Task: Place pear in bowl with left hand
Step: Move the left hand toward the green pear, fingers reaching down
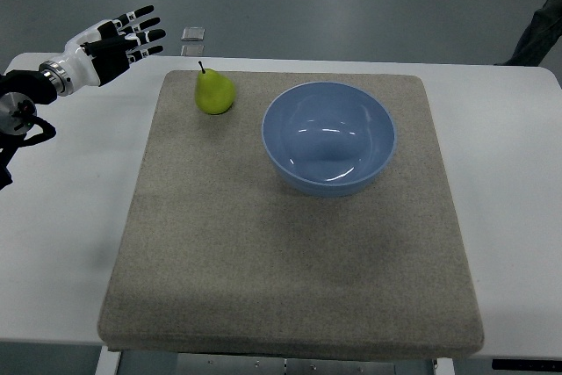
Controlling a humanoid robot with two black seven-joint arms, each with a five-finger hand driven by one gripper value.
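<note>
pear (214,93): light, firm, smooth, we judge | we'd grip its wide belly | left robot hand (118,44): fingers spread, empty

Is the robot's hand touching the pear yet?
Apart. The top view shows the open left hand up left of the pear, with bare table between them.

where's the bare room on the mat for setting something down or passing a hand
The whole near half of the mat, in front of the pear and bowl, is bare, as is the strip right of the bowl. Tightest is the gap between pear and bowl. The left hand hovers off the mat's far-left corner, fingers spread.
</note>
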